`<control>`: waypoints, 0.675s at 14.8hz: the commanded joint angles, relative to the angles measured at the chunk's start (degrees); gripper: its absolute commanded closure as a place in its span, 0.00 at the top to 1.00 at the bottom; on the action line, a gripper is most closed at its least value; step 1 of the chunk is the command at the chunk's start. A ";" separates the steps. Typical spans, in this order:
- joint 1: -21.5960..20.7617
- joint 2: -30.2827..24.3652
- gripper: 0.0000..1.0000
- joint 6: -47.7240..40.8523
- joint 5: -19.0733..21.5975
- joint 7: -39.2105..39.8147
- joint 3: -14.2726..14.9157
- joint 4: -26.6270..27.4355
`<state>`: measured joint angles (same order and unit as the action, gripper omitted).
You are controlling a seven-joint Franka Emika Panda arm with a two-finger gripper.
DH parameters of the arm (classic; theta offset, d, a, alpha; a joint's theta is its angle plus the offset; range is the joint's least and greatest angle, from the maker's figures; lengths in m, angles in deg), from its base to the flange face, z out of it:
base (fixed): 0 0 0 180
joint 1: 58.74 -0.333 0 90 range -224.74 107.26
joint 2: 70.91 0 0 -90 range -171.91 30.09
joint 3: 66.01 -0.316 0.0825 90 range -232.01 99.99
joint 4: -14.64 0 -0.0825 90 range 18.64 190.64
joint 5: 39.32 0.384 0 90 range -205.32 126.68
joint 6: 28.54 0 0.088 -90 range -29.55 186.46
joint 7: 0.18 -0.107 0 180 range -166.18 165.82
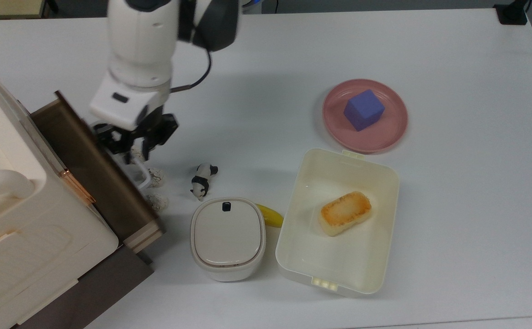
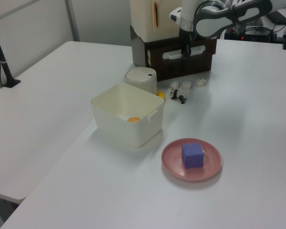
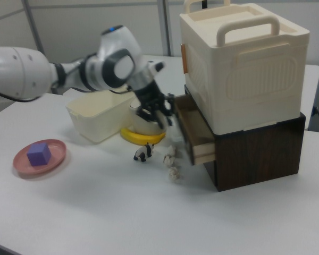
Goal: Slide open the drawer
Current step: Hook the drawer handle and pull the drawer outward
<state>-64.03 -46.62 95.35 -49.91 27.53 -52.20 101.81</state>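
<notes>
The right view catches the dark-fronted wooden drawer (image 3: 194, 135) sticking out; end effector (image 1: 134, 153) clenched on its white loop handle (image 1: 139, 176), three crumpled white lumps (image 1: 156, 177) nearby.

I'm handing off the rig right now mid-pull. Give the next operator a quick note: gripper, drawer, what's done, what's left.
Gripper: jaws shut on the white handle of the drawer, arm reaching in from the top view's upper side.
Drawer: partly out of the dark brown base under the cream cabinet; interior exposed in the top and right views.
Nearby: three crumpled white balls and the panda figure sit just ahead of the drawer front.
Done: grasp made, drawer started.
Left: likely pull further, then release; watch the balls.
</notes>
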 commanded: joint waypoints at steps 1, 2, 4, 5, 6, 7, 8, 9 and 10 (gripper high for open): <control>-4.89 -5.65 0.32 -7.52 0.83 -2.30 -1.15 4.06; -6.21 -6.61 0.32 -8.14 0.83 -3.70 -1.24 5.28; -7.71 -7.94 0.32 -9.72 0.83 -5.90 -1.33 5.99; -7.63 -9.07 0.32 -10.94 0.92 -6.69 -2.37 6.08; -7.19 -10.30 0.34 -12.35 0.92 -7.83 -3.95 6.09; -6.75 -11.79 0.44 -14.02 1.44 -9.84 -5.18 6.17; -6.05 -13.29 0.67 -15.69 3.45 -14.13 -6.06 6.17; -4.13 -15.57 1.00 -17.44 7.73 -23.13 -7.55 6.26; -2.55 -17.07 1.00 -18.59 8.47 -27.92 -9.48 6.43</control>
<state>-70.65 -56.44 80.31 -46.17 12.79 -57.46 104.89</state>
